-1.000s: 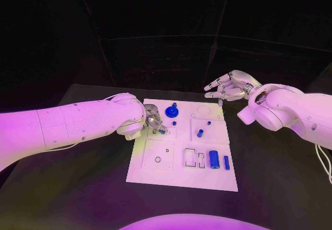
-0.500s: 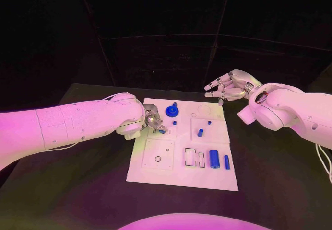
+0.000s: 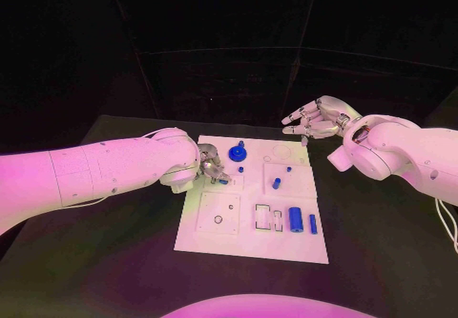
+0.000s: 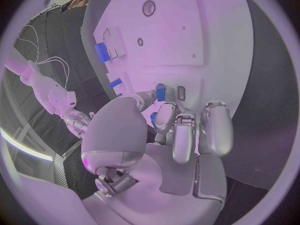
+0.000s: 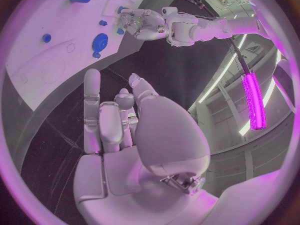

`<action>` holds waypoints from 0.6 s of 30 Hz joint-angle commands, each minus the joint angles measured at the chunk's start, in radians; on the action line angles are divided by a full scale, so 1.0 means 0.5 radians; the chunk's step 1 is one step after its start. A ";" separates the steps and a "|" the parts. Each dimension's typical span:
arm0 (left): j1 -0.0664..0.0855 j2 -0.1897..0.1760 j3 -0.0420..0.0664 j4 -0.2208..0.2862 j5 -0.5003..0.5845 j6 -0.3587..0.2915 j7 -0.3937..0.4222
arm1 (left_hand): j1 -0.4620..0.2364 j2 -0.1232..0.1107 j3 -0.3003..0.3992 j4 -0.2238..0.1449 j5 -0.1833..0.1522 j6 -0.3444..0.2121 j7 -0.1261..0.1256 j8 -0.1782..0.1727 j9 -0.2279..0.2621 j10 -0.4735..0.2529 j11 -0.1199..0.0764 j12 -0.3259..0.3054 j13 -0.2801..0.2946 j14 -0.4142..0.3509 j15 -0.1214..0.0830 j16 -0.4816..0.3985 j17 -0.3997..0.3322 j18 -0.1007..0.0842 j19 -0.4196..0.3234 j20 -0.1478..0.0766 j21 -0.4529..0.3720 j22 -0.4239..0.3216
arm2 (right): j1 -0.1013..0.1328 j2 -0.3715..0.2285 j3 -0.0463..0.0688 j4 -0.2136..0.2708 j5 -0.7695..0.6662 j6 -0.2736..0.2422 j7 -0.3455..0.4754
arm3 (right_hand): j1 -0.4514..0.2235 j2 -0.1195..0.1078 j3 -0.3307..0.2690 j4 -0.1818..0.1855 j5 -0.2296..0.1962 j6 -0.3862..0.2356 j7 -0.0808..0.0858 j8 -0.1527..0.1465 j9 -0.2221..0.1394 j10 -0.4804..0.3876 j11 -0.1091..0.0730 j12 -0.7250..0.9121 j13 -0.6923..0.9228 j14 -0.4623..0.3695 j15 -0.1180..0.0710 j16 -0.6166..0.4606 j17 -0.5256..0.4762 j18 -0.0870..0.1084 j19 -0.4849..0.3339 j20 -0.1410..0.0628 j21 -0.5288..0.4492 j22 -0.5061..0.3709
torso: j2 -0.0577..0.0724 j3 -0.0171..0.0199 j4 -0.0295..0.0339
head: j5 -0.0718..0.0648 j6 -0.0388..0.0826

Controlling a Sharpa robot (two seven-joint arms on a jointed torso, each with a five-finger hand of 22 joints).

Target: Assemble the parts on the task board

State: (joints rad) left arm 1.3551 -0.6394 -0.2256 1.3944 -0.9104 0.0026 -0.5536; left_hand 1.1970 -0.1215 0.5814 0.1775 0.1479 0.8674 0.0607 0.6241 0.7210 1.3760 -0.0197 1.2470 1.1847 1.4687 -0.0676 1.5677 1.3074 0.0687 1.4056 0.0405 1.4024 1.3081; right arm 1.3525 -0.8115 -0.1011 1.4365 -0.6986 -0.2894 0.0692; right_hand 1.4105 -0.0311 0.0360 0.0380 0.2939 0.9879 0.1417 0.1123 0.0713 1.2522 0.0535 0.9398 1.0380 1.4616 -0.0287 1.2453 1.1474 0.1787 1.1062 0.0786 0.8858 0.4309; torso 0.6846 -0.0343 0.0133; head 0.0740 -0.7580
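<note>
2 hands work over the desk. At left, the left hand hovers over the task board at its left edge, fingers clamped on a small blue peg just above a slot. It has barely shifted over the last second, which suggests fine alignment before insertion. Centre: a blue round knob stands on the board; a blue cylinder lies nearer. At right, the right hand hovers beyond the far right corner, unmoved, fingers apart and empty.

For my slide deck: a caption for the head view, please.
Left robot hand holds a small blue part over the task board; right robot hand hovers open.
</note>
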 commanded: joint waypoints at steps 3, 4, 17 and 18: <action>-0.009 0.009 -0.009 -0.007 -0.018 0.071 -0.032 | -0.079 -0.020 0.216 -0.239 -0.002 0.045 -0.035 0.026 0.008 0.031 -0.012 0.013 0.009 0.204 -0.017 0.006 0.527 -0.013 0.020 -0.003 0.010 0.010 | 0.004 -0.001 0.001 0.008 -0.004 -0.006 0.008 | -0.020 -0.008 0.003 0.010 0.014 -0.016 0.004 0.005 -0.002 -0.013 -0.003 -0.007 -0.002 0.041 0.009 -0.002 0.003 0.010 0.004 0.009 -0.010 -0.003 | 0.000 0.0008 -0.001 | -0.001 0.000; -0.009 0.012 -0.009 -0.010 -0.018 0.071 -0.032 | -0.106 -0.022 0.186 -0.222 -0.005 0.053 -0.039 0.028 0.007 0.034 -0.016 0.016 0.012 0.204 -0.019 0.006 0.527 -0.013 0.020 -0.005 0.009 0.011 | 0.004 -0.002 0.001 0.009 -0.004 -0.006 0.008 | -0.020 -0.008 0.003 0.010 0.014 -0.016 0.004 0.005 -0.002 -0.013 -0.003 -0.007 -0.002 0.041 0.009 -0.002 0.003 0.010 0.004 0.009 -0.010 -0.003 | 0.000 0.0011 -0.001 | -0.002 0.000; -0.005 0.056 -0.008 -0.064 -0.018 0.087 -0.031 | -0.186 0.002 0.015 -0.150 -0.006 0.089 -0.051 0.023 -0.004 0.044 -0.026 0.028 0.026 0.204 -0.032 0.006 0.527 -0.016 0.031 -0.020 0.013 0.028 | 0.005 -0.004 0.001 0.014 -0.004 -0.008 0.002 | -0.024 -0.006 0.004 0.014 0.016 -0.017 0.004 0.007 -0.001 -0.016 -0.003 -0.010 -0.006 0.040 0.009 -0.005 0.001 0.010 0.003 0.009 -0.011 -0.003 | -0.001 0.0012 -0.001 | -0.003 -0.002; -0.005 0.059 -0.008 -0.067 -0.018 0.090 -0.032 | -0.188 0.003 0.010 -0.147 -0.006 0.092 -0.052 0.024 -0.004 0.044 -0.027 0.029 0.026 0.204 -0.032 0.006 0.527 -0.017 0.032 -0.020 0.014 0.029 | 0.005 -0.004 0.001 0.014 -0.004 -0.008 0.002 | -0.024 -0.006 0.004 0.014 0.016 -0.017 0.004 0.007 -0.001 -0.016 -0.003 -0.010 -0.006 0.040 0.009 -0.005 0.001 0.010 0.003 0.009 -0.011 -0.003 | -0.001 0.0009 -0.002 | -0.004 -0.003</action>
State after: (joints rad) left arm 1.3563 -0.6142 -0.2262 1.3622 -0.9128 0.0200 -0.5585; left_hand 1.1051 -0.1241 0.5911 0.1038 0.1480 0.9050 0.0340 0.6404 0.7200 1.3906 -0.0338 1.2569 1.1968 1.4652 -0.0786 1.5677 1.3074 0.0689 1.4157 0.0305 1.4032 1.3079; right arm 1.3525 -0.8138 -0.1011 1.4409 -0.6989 -0.2895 0.0682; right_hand 1.4064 -0.0352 0.0389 0.0409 0.2999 0.9843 0.1453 0.1123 0.0712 1.2522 0.0535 0.9398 1.0357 1.4616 -0.0287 1.2453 1.1473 0.1787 1.1062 0.0786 0.8858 0.4300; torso 0.6843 -0.0337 0.0128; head 0.0728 -0.7585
